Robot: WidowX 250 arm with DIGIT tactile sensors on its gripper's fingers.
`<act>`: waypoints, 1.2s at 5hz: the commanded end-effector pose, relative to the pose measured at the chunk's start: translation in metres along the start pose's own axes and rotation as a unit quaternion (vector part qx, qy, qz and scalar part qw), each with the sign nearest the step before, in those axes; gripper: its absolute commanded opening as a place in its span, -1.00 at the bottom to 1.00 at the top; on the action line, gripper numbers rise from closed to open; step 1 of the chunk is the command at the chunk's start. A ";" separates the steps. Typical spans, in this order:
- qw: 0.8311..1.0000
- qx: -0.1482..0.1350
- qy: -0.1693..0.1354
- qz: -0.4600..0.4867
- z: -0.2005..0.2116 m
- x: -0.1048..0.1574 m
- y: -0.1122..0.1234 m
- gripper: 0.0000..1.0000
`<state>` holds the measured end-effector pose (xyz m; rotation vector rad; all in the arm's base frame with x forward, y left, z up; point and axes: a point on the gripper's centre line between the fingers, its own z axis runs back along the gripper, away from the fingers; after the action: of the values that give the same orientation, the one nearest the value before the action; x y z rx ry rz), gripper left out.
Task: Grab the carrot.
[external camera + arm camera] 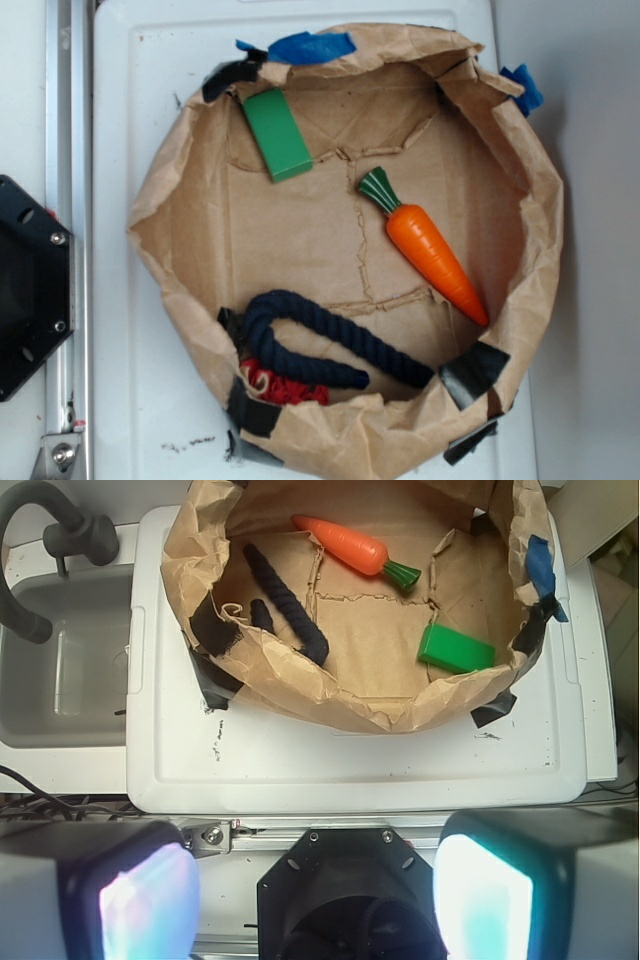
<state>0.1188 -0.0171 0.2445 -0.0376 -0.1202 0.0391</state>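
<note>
Exterior view: the toy carrot (430, 248) lies on the floor of a crumpled brown paper bag (175, 215), its green top pointing toward a green rectangular block (278, 134). A dark blue rope (330, 343) curls along the opposite wall. The claw itself is out of sight here.

Wrist view: the claw (316, 892) hangs with its fingers (148, 900) spread wide apart, holding nothing, well short of the bag. The carrot lies far ahead of it, near the bag's far wall; the block sits ahead to the right, the rope ahead to the left.
</note>
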 end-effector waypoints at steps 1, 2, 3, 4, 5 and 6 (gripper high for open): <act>1.000 0.000 0.000 0.000 0.000 0.000 0.000 1.00; 0.999 -0.010 -0.017 0.043 0.027 -0.011 -0.047 1.00; 0.999 -0.010 -0.006 0.046 0.024 0.026 -0.048 1.00; 1.000 -0.014 0.012 0.003 0.016 0.063 -0.034 1.00; 1.000 -0.014 0.012 0.003 0.016 0.063 -0.034 1.00; 1.000 -0.014 0.012 0.003 0.016 0.063 -0.034 1.00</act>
<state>0.1771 -0.0486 0.2587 -0.0572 -0.0488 0.0258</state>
